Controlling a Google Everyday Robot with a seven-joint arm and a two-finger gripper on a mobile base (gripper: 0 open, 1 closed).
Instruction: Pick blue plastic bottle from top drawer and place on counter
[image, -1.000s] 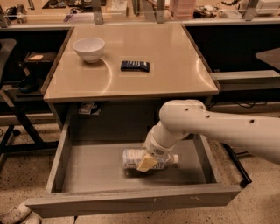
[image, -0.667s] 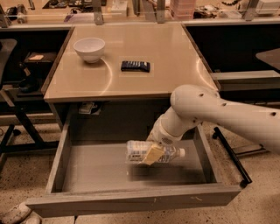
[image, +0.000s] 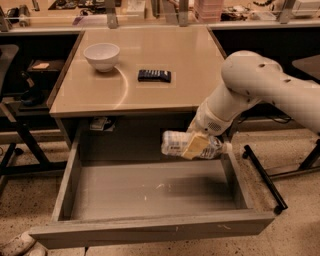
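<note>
The blue plastic bottle (image: 176, 143) lies on its side in my gripper (image: 196, 145), with its white cap at the right. My gripper is shut on the bottle and holds it in the air above the back right of the top drawer (image: 150, 195). The bottle is below the counter's front edge. The drawer is pulled fully open, and its grey floor is bare. The beige counter (image: 165, 95) lies behind and above the bottle. My white arm comes in from the right.
A white bowl (image: 102, 56) and a small dark flat gadget (image: 154, 75) sit on the counter. A cluttered shelf (image: 150, 10) runs along the back. A black chair base (image: 15, 130) stands to the left. A dark bar (image: 264, 177) lies at the right of the drawer.
My gripper has lifted the bottle off the drawer floor and carried it up and to the right, toward the counter's front edge.
</note>
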